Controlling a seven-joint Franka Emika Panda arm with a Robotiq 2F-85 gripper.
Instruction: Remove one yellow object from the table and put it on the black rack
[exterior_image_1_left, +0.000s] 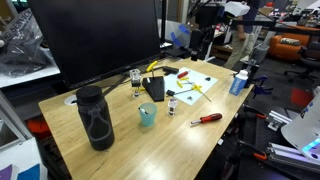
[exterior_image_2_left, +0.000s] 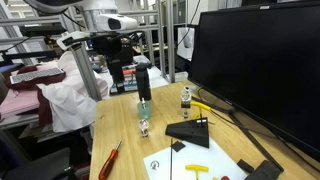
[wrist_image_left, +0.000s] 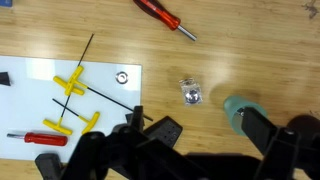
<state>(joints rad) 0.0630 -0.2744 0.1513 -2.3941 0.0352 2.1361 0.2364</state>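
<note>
Several yellow objects lie on a white sheet on the table (wrist_image_left: 230, 50): one (wrist_image_left: 72, 82) in the middle of the sheet, one (wrist_image_left: 58, 125) lower down, and one (wrist_image_left: 90, 120) close to the black rack (wrist_image_left: 165, 130). In both exterior views the black rack (exterior_image_1_left: 153, 88) (exterior_image_2_left: 188, 130) stands near mid-table with yellow objects (exterior_image_1_left: 195, 88) (exterior_image_2_left: 200, 108) around it. My gripper (wrist_image_left: 180, 160) is open and empty, high above the space between the rack and the teal cup (wrist_image_left: 240, 108). It hangs over the middle of the table.
A red-handled screwdriver (wrist_image_left: 165, 17) (exterior_image_1_left: 207, 118) lies on the bare wood. A tall dark bottle (exterior_image_1_left: 95, 118) and the teal cup (exterior_image_1_left: 147, 115) stand near one end. Small glass bottles (wrist_image_left: 190, 92) (exterior_image_2_left: 185, 97) stand about. A big black monitor (exterior_image_1_left: 95, 35) lines one long edge.
</note>
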